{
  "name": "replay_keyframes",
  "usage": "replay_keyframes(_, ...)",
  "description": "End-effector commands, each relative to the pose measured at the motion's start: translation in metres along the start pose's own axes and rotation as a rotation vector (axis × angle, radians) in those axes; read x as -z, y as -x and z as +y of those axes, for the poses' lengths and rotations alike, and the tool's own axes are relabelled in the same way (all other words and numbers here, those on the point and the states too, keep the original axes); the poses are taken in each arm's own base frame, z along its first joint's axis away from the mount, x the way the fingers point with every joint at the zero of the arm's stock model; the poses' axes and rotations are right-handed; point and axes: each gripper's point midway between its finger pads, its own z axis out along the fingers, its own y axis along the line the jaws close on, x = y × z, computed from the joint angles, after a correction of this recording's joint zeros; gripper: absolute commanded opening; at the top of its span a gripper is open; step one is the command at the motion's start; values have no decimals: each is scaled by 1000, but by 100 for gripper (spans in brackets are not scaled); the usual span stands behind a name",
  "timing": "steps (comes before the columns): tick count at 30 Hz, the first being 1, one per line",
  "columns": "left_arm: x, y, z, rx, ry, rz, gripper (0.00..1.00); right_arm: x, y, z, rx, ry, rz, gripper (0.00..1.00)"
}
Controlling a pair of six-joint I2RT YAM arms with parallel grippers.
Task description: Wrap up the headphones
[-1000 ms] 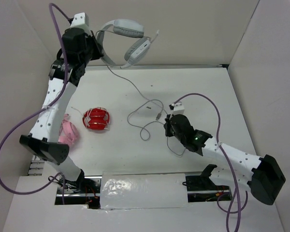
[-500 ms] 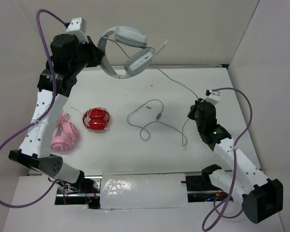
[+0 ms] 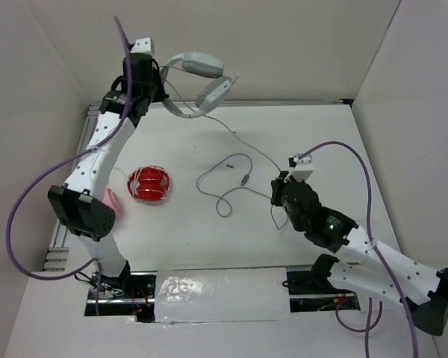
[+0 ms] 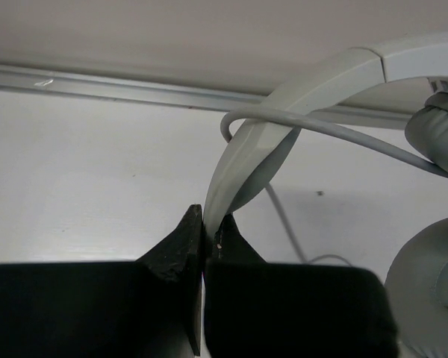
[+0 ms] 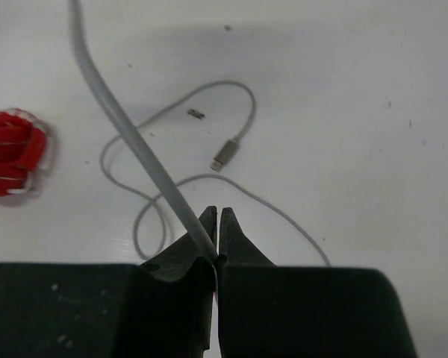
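The white and grey headphones hang in the air at the back of the table. My left gripper is shut on the middle of their headband; a turn of cable crosses the band in the left wrist view. The thin white cable slopes down from the headphones to my right gripper, which is shut on it. In the right wrist view the cable enters between the closed fingers. The slack lies in loops on the table, ending in a plug.
A red rounded object lies left of centre on the table. A pink object shows partly behind the left arm. Walls enclose the table at the back and both sides. A white plate covers the near edge between the arm bases.
The left arm kept the headphones in much the same place at the back. The right gripper moved left and nearer with the cable, so the taut stretch now runs shorter and steeper.
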Motion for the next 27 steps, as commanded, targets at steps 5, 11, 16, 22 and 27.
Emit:
replay_keyframes(5, -45, -31, 12, -24, 57, 0, 0, 54, 117, 18, 21, -40, -280, 0)
replay_keyframes(11, -44, -60, -7, -87, 58, 20, 0, 65, 161, 71, 171, 182, -327, 0)
replay_keyframes(16, -41, -90, -34, -160, 17, 84, 0, 75, 178, 123, 313, 459, -341, 0)
replay_keyframes(22, -17, -113, -77, -275, -109, 64, 0, 70, 214, 152, 357, 638, -346, 0)
replay_keyframes(27, 14, -130, -116, -415, -238, 36, 0, 45, 231, 151, 412, 651, -319, 0)
